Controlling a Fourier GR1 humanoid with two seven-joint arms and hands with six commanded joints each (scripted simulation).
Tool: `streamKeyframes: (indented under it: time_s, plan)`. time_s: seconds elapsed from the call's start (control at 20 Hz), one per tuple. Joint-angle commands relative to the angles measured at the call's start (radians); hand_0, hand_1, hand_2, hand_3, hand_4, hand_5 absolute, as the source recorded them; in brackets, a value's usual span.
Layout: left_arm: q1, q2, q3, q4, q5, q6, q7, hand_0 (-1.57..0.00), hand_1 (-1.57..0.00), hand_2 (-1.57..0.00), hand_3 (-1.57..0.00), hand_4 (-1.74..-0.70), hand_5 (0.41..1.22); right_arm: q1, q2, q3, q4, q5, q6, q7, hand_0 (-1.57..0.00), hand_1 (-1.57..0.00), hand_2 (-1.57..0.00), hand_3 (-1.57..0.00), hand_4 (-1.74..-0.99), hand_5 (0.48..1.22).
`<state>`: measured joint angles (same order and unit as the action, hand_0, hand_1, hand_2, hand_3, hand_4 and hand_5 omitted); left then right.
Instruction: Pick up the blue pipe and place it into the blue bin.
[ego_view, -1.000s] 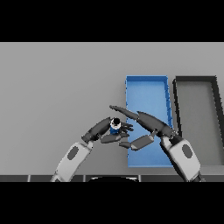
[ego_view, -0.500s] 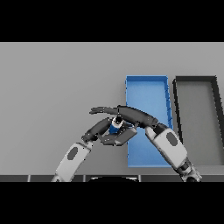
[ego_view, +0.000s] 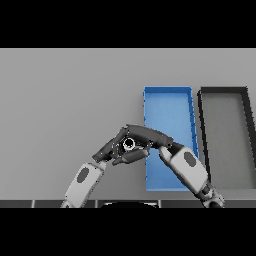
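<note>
Two hands closed together around the blue pipe, just left of the blue bin.

The left hand (ego_view: 114, 150) and right hand (ego_view: 150, 137) meet with fingers curled round the blue pipe (ego_view: 129, 145), which shows between them only as a small ring with a dark bore. Judged rigid, light and smooth-walled, so liable to slip; grip the outer wall from opposite sides. The blue bin (ego_view: 167, 90) lies immediately right of the hands, with a dark bin (ego_view: 222, 91) beyond it. The grey counter (ego_view: 65, 100) is flat, leaving open room left of the hands.
</note>
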<state>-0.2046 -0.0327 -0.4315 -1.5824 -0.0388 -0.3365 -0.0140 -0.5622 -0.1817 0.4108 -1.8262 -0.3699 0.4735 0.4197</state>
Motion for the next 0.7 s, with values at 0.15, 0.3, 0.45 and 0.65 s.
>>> streamKeyframes:
  time_s: [0.15, 0.3, 0.45, 0.65]
  plan:
    - [0.001, -0.008, 0.009, -0.005, -0.018, 0.001, 0.015, -1.57, -1.57, -1.57, -1.44, -1.73, 1.221, 0.010, -0.018, 0.027, -0.009, 0.037, -0.012, -0.065, -1.50, -1.50, -1.50, -1.43, -1.702, 1.101]
    - [0.012, -0.006, 0.009, -0.018, -0.031, -0.007, 0.020, -1.57, -1.57, -1.57, -1.43, -1.73, 1.221, 0.011, -0.010, 0.032, 0.002, 0.038, -0.037, -0.091, -1.53, -1.53, -1.53, -1.50, -1.721, 1.160]
    - [0.016, 0.000, 0.008, -0.022, -0.078, 0.025, -0.035, -1.57, -1.57, -1.57, -1.45, -1.72, 1.221, 0.019, -0.005, 0.025, -0.015, 0.046, -0.060, -0.087, -1.55, -1.55, -1.55, -1.54, -1.731, 1.190]
    - [0.008, 0.030, 0.016, -0.030, -0.099, -0.054, -0.031, -0.75, -0.69, -0.66, -0.60, -1.28, 1.221, 0.016, -0.005, 0.037, -0.035, 0.046, -0.088, -0.056, -1.56, -1.56, -1.56, -1.56, -1.737, 1.208]
